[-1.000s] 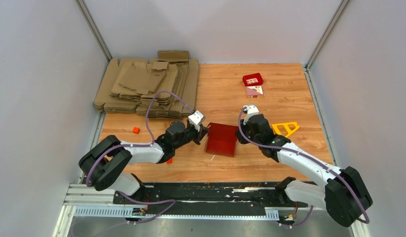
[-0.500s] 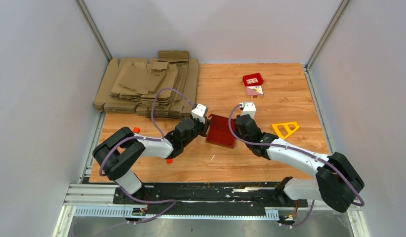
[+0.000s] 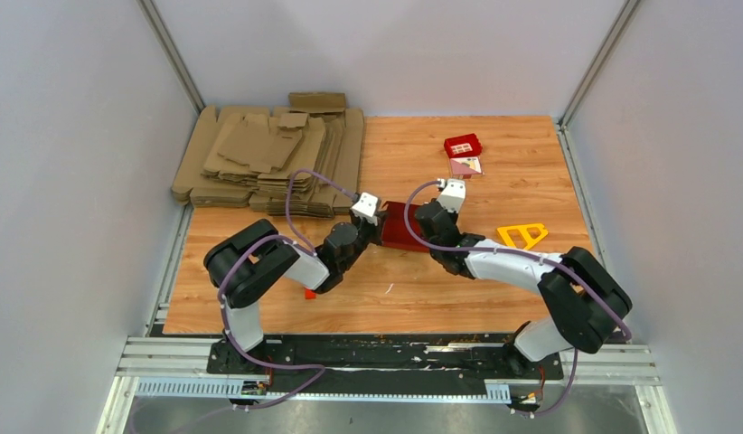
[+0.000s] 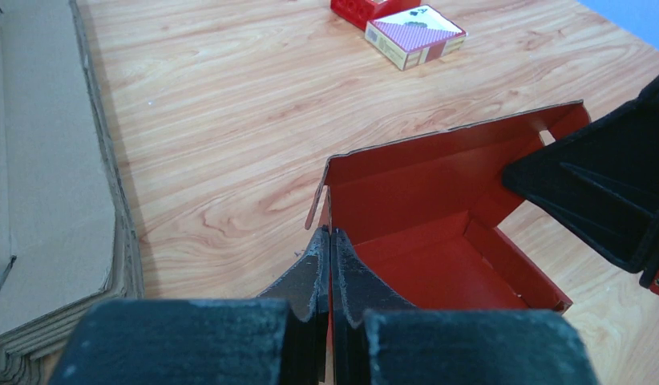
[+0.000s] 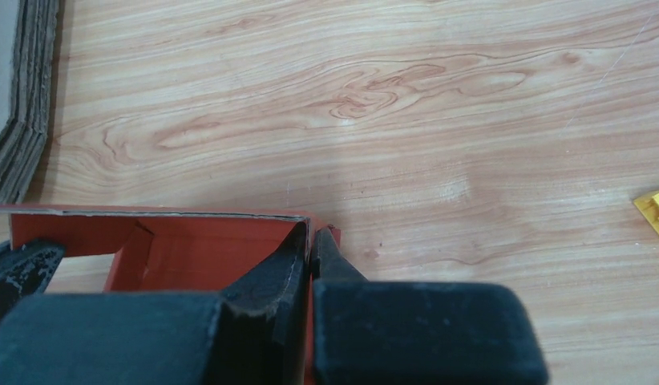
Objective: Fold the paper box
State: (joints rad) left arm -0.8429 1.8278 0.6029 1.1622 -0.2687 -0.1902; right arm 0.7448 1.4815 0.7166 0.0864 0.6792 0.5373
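Note:
The paper box (image 3: pixel 400 225) is bright red card, partly folded, with raised walls and an open top, at the middle of the wooden table. My left gripper (image 3: pixel 380 232) is shut on its left wall; in the left wrist view the fingertips (image 4: pixel 330 234) pinch that wall's edge, with the box's inside (image 4: pixel 438 200) to the right. My right gripper (image 3: pixel 421 228) is shut on the opposite wall. In the right wrist view its tips (image 5: pixel 311 233) clamp the red corner, and the box's interior (image 5: pixel 198 241) lies to the left. The right gripper's black body (image 4: pixel 607 192) shows across the box.
A stack of flat brown cardboard sheets (image 3: pixel 268 158) fills the far left corner. A small red tile (image 3: pixel 463 145) and a card pack (image 3: pixel 465 166) lie at the far right. A yellow triangle (image 3: pixel 523 235) sits right of the box. A small red block (image 3: pixel 309 294) lies near the left arm.
Both arms have carried the box away from the bases, toward the far side. The right gripper has closed the last bit onto the box wall.

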